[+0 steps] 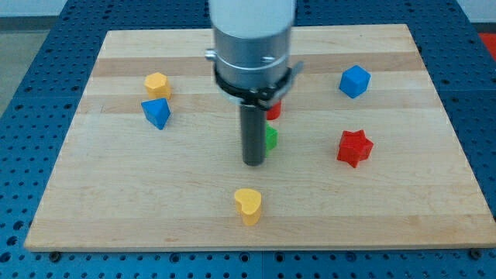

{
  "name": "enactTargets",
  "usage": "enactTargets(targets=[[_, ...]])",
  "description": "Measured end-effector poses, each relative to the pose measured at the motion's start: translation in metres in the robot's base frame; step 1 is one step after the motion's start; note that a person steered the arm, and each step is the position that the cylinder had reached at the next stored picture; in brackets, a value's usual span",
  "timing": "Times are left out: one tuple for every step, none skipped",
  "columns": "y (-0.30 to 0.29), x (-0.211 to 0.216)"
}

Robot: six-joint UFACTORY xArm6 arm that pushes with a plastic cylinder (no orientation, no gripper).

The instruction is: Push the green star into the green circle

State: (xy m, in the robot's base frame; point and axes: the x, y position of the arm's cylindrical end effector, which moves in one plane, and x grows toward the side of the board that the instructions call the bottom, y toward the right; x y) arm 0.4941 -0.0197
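My tip (pixel 253 163) rests on the wooden board (pixel 116 201) near its middle. Just to the right of the rod, a green block (pixel 271 138) peeks out; most of it is hidden, so I cannot tell its shape. It looks to be touching or very close to the rod. No second green block shows; the arm's body may be covering it. A red block (pixel 274 110), also mostly hidden, sits just above the green one.
A yellow heart (pixel 248 206) lies below the tip. A red star (pixel 354 147) is at the right and a blue cube (pixel 354 80) at the upper right. A yellow hexagon-like block (pixel 156 84) and a blue triangular block (pixel 156 113) sit at the upper left.
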Motion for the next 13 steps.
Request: enactTargets(targets=[[-0.022,-0.022],[-0.033,-0.024],[-0.017,0.018],[0.048,0.012],[0.052,-0.002],[0.000,-0.021],[-0.039,-0.044],[-0.037,-0.076],[-0.058,-0.079],[-0.043,-0.040],[-0.002,-0.028],[0.017,-0.047],[0.005,-0.072]])
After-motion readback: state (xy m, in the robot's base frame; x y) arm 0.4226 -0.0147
